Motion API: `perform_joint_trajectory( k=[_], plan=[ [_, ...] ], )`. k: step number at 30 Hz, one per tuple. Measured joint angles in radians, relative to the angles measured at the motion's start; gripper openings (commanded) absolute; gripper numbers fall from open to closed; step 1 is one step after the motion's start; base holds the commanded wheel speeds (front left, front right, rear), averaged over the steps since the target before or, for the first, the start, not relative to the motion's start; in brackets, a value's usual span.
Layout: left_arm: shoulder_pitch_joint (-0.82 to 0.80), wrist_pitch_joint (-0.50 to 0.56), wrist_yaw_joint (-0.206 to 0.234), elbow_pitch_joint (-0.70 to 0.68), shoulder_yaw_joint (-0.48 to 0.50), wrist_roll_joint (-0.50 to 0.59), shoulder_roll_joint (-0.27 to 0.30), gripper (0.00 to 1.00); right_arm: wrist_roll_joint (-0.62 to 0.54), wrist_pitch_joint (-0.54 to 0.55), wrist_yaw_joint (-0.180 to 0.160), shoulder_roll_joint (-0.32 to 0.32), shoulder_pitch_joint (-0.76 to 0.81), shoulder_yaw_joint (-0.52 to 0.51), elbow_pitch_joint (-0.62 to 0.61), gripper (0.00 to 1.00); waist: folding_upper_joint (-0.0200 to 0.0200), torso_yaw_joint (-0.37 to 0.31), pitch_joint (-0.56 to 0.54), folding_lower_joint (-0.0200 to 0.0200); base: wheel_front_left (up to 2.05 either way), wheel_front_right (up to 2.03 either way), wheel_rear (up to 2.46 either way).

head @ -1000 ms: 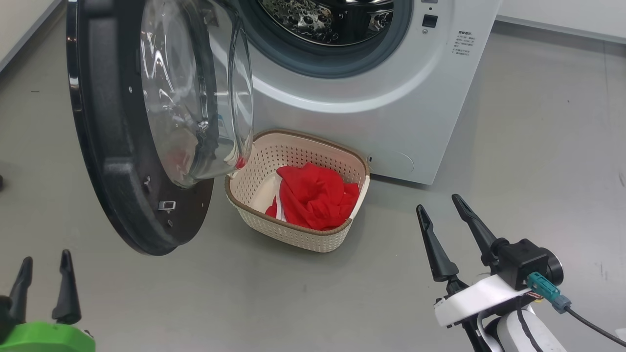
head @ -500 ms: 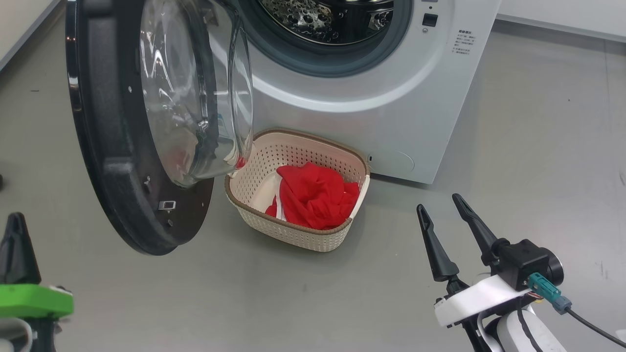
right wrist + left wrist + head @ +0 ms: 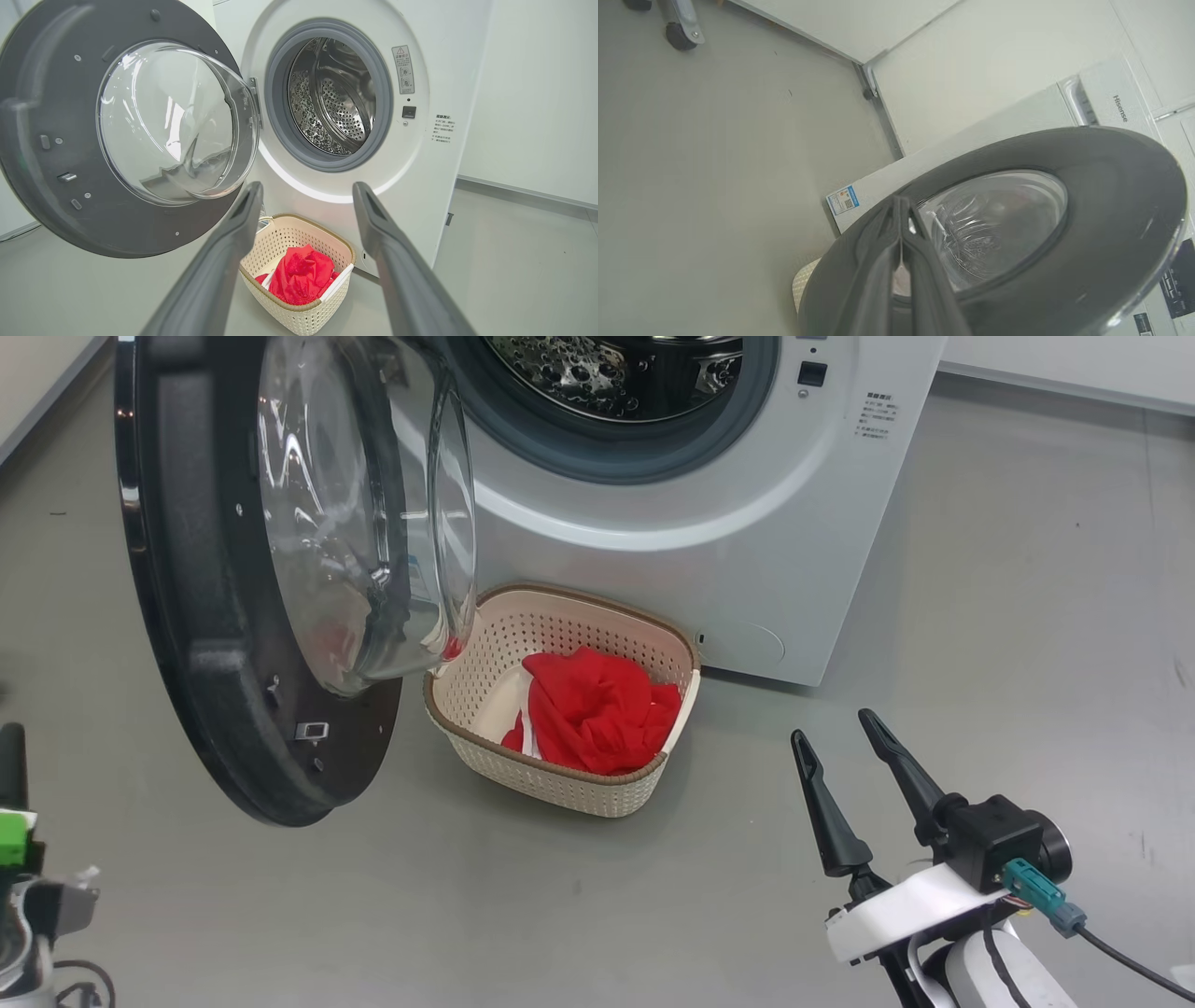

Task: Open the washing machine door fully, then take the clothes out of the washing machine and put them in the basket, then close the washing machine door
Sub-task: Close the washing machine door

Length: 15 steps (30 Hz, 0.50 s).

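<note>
Left claw [image 3: 901, 219]: fingers pressed flat together, nothing between them; in its wrist view the tips line up over the outer black face of the washing machine door [image 3: 201, 644], contact not resolvable. In the head view this claw sits at the lower left edge, left of the door's bottom rim. Right claw [image 3: 834, 728]: fingers spread wide, empty, low at the right over the floor [image 3: 1027, 569], pointed toward the washing machine [image 3: 747, 541], well apart from the basket [image 3: 551, 784]. Door stands swung out to the left of the opening, inner face and glass bowl [image 3: 355, 523] turned toward the basket; in the head view the bowl overlaps the basket's left rim. Basket on the floor just in front of the machine, below the opening. Clothes [image 3: 593, 709]: red with white trim, heaped inside the basket. Perforated steel drum [image 3: 336, 98] visible through the grey rubber ring [image 3: 280, 116]. Blue label [image 3: 843, 199] on the machine's front
</note>
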Motion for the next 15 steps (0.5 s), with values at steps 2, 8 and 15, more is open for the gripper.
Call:
perform_joint_trajectory(
  k=[2, 8, 15],
  plan=[
    [-0.014, 0.049, 0.035, 0.019, 0.033, -0.058, -0.006, 0.00, 0.000, 0.000, 0.000, 0.000, 0.000, 0.002, 0.000, 1.00, 0.0000, -0.003, 0.001, 0.0000, 0.00, 0.00, 0.00],
    [-0.097, 0.153, 0.155, 0.046, 0.116, -0.224, -0.049, 0.00, 0.000, 0.000, 0.000, 0.001, 0.000, 0.005, 0.002, 1.00, 0.0000, -0.013, 0.002, 0.0000, 0.00, 0.00, 0.00],
    [-0.124, 0.279, 0.177, 0.065, 0.119, -0.286, -0.050, 0.00, 0.000, 0.000, 0.000, 0.001, 0.000, 0.008, 0.005, 1.00, 0.0000, -0.021, -0.001, 0.0000, 0.00, 0.00, 0.00]
  ],
)
